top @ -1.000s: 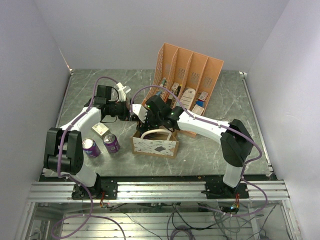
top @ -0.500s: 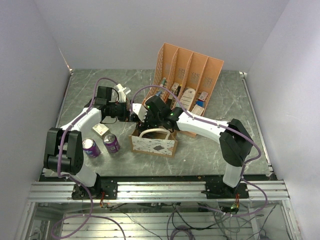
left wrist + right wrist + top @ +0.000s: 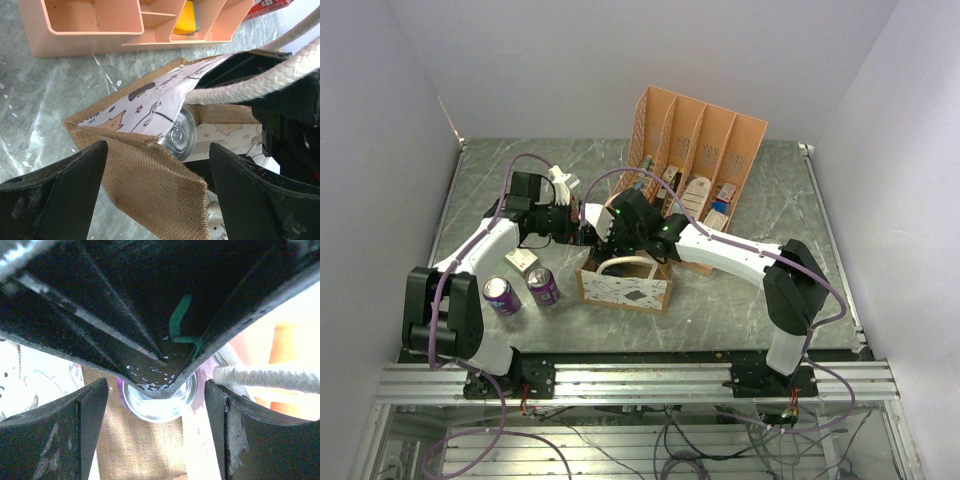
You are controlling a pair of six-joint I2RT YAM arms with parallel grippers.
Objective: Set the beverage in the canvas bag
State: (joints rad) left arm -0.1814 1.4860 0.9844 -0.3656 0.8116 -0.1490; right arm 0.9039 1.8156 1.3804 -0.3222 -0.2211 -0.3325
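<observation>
Nothing here can truly be read. The canvas bag (image 3: 145,107) carries only dark doodles on its pale panel, a cat shape and small stars, no words. At one o'clock in the left wrist view, a red can (image 3: 267,6) shows white marks, perhaps lettering, too blurred to tell.

From above, the right arm (image 3: 720,250) covers part of the mouth of the canvas bag (image 3: 625,290), so its inside is only partly seen. In the left wrist view the bag's burlap wall hides all of the can (image 3: 179,136) but its silver top, and the orange file rack (image 3: 90,22) runs off the upper edge.
</observation>
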